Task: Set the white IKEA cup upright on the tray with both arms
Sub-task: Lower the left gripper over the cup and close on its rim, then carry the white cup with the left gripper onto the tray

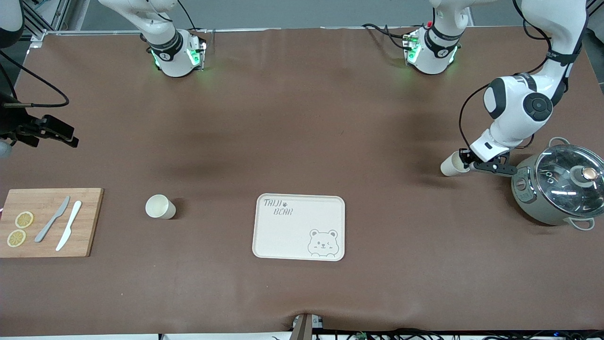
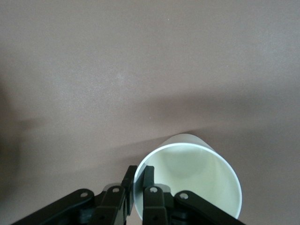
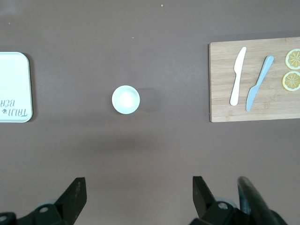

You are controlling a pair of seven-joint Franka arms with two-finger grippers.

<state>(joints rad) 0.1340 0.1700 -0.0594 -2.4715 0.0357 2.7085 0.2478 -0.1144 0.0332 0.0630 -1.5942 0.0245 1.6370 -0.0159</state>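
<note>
Left gripper [image 1: 468, 163] sat at right of front view, pinched onto rim of upright white cup [image 1: 453, 165] beside pot [image 1: 559, 189]. Left arm bent down low. Second cup [image 1: 160, 207] stood mid-left, between cutting board [image 1: 49, 222] and tray [image 1: 299, 226]. Right gripper [image 3: 136, 194] waited spread wide, high over table.

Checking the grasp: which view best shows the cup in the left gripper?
The left wrist view: the left gripper pinches the cup rim. The front view shows it small, beside the pot. The right wrist view misses it.
</note>
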